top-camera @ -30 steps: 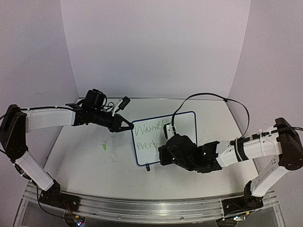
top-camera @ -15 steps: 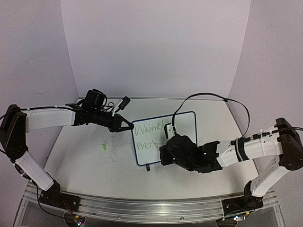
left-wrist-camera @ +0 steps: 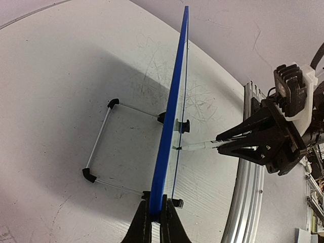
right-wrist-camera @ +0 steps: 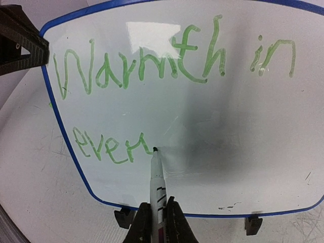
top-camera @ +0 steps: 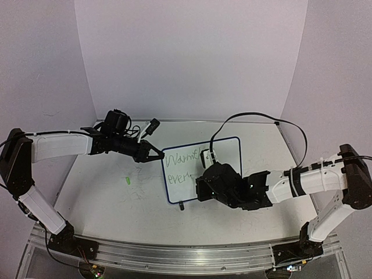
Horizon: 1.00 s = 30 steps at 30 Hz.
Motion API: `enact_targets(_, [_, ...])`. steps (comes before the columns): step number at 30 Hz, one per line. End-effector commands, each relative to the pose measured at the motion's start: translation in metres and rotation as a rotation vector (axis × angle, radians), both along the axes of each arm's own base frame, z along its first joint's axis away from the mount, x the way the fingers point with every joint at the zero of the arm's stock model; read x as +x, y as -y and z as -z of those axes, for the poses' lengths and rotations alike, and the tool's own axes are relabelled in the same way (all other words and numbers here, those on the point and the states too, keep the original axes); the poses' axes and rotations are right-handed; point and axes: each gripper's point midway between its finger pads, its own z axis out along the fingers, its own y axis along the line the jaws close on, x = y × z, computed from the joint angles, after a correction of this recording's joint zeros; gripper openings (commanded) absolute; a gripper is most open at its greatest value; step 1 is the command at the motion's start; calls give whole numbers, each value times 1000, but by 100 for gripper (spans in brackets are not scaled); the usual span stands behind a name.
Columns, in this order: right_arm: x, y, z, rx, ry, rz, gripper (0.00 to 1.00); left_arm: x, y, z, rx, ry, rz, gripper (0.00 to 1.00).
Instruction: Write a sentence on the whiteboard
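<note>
Currently our left jaws pinch the left edge of the whiteboard [top-camera: 229, 152], which stands upright on its black feet [right-wrist-camera: 124, 216] near the middle of the table [top-camera: 104, 192], between our two arms. Our right jaws are clamped on a marker [right-wrist-camera: 157, 177] whose tip touches the board just right of "ever". The sentence [right-wrist-camera: 152, 66] is in green: "Warmth in" on the top line, "ever" below it.
</note>
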Motion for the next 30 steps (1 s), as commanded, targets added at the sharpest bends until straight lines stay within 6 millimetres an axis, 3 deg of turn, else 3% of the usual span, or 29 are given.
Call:
enact_targets(1, [19, 5, -26, 28, 65, 64, 0, 4, -2, -4, 24, 89, -2, 0])
enact_targets(30, [19, 7, -32, 38, 70, 59, 0, 3, -1, -4, 24, 87, 0, 0])
